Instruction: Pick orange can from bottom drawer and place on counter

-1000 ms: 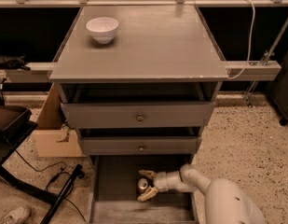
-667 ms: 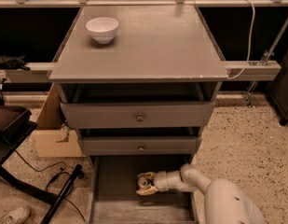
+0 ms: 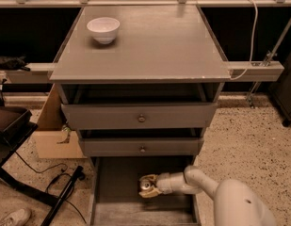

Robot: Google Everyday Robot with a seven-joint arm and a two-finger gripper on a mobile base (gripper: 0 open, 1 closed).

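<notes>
Fingers [image 3: 150, 194] of the gripper [image 3: 148, 186] look pinched on the orange can [image 3: 145, 184] low inside the bottom drawer [image 3: 112, 192], and the risk is lifting straight up, clipping the middle drawer [image 3: 141, 147] overhead and knocking the can loose short of the counter [image 3: 149, 41] surface.

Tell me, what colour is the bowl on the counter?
Plain white bowl, camera view. The gripper is in the bottom drawer at the orange can.

No readable txt; pincer [image 3: 143, 187] grips orange can [image 3: 146, 184], btm drawer [image 3: 116, 192]
</notes>
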